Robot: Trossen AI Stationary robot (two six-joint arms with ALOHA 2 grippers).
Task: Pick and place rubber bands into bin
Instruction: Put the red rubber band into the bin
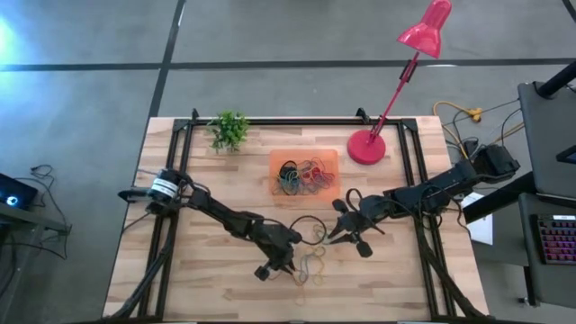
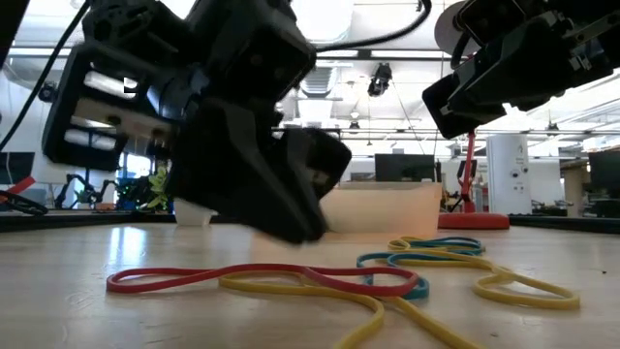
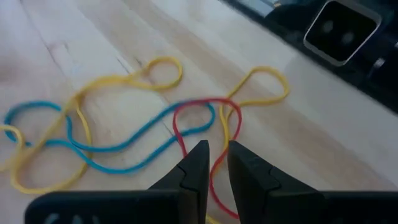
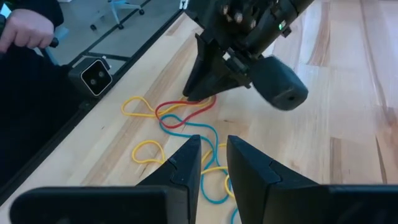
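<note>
A pale wooden counter edged by a black frame carries the bin at its far middle, holding a heap of rubber bands. To the bin's right stands a red lamp base; far left, a small green plant. Loose rubber bands in yellow, blue and red lie near the front centre.

A lab or workshop: concrete floor, wooden table on a metal frame, monitors, overhead lighting.
</note>
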